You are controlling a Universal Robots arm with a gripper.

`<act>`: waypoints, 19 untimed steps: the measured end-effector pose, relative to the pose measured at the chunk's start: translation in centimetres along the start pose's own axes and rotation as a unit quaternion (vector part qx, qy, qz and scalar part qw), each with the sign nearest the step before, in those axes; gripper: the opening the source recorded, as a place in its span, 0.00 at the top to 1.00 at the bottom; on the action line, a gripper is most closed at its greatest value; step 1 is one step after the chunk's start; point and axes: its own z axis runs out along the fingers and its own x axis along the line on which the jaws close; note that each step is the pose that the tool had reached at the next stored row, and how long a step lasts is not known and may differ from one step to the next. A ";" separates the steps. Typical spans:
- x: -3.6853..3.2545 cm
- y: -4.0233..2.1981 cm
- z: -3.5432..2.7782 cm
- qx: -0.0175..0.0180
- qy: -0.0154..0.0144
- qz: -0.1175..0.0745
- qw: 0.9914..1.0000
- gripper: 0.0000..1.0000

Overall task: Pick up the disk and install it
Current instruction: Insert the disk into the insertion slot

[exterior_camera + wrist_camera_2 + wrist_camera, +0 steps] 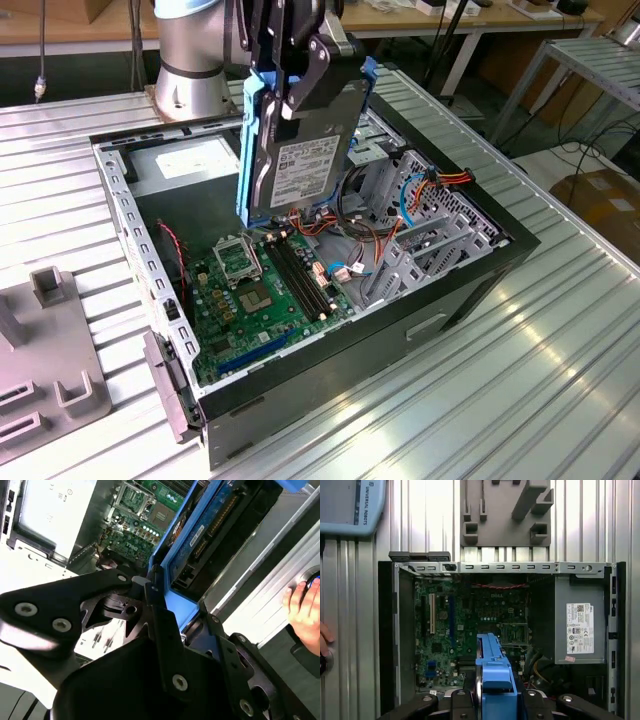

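One gripper (297, 88), black fingers clamped tight on the upper end of the disk (300, 165), holds the drive on edge above an open PC case (400, 345) in the exterior view. The silver face w/ white label turns toward the exterior view's right. The blue carrier frame runs down the edge on the exterior view's left. The drive hangs slightly tilted, its lower end over the case interior & the green motherboard (262, 292). Whether it touches anything below cannot be made out.

In the second wrist view the black gripper links straddle the blue frame, and the drive shows its circuit-board side & connector. In the first wrist view it appears edge-on as a blue strip, w/ the board beyond it.

The case lies on its side, panel off, on a ribbed metal table (520, 390). Inside are a PSU (580, 630) w/ white label, a metal drive cage (425, 235) toward the exterior view's right, and orange & red cables (445, 180) near it. A grey fixture plate (45, 350) w/ raised blocks sits on the table just beside the case, on the exterior view's left. The arm's base (190, 60) stands behind the case. A person's hand (304, 614) lies outside the case, apart from the gripper.
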 end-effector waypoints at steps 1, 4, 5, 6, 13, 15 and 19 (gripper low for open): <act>1.68 -0.20 -0.01 0.000 0.000 0.000 1.000 0.63; 2.53 -0.32 -0.03 0.000 0.000 0.000 1.000 0.63; 2.54 -0.32 -0.03 0.000 0.000 0.000 1.000 0.63; 2.54 -0.33 -0.03 0.000 0.000 0.000 1.000 0.63; 2.53 -2.59 0.05 0.000 0.000 0.001 1.000 0.63; 2.53 -3.36 0.09 0.000 0.001 0.001 1.000 0.63; 2.52 -4.60 0.17 0.000 0.003 0.001 1.000 0.63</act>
